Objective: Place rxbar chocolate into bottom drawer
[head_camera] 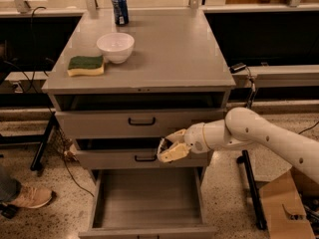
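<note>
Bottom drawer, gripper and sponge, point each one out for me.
Bottom drawer (147,198): camera view, on its bare floor.
Gripper (170,151): camera view, on its pale tip, in front of the middle drawer (109,159).
Sponge (85,62): camera view, on its green top.

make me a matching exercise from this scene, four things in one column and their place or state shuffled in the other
Things:
1. sponge
2. can
3. bottom drawer
4. gripper

Places or states:
A. pulled open, lowest of the three
B. upright at the far edge of the cabinet top
C. in front of the middle drawer
D. lying beside the white bowl

Pairs: 1-D, 2-B, 3-A, 4-C
</note>
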`<state>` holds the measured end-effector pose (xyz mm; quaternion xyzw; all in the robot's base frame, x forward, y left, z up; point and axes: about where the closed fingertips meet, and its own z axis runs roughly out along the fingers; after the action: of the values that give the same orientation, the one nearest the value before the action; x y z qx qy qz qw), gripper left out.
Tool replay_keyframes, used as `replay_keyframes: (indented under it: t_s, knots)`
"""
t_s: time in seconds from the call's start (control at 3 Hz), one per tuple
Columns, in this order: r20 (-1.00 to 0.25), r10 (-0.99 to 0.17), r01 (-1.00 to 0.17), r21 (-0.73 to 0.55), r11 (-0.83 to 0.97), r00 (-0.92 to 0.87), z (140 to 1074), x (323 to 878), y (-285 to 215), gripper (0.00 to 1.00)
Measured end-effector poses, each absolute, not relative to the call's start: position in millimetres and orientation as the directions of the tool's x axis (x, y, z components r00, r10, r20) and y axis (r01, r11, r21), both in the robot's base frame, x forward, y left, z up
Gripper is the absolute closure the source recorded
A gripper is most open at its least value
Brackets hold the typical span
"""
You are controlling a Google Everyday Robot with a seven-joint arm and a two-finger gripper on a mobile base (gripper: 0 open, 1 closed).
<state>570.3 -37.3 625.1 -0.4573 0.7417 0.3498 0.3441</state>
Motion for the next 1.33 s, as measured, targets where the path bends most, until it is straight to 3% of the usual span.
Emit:
replay_keyframes:
  t_s: [0.67,1.33]
  knots:
    - [-0.837,-0.399,-0.899,0.222,0.378,-0.374,589.3,548.1,-42.8,1.0]
    - [-0.837,-0.374,-0.879,0.234,0.415,-0.4,514.6,531.9,-1.9,1.0]
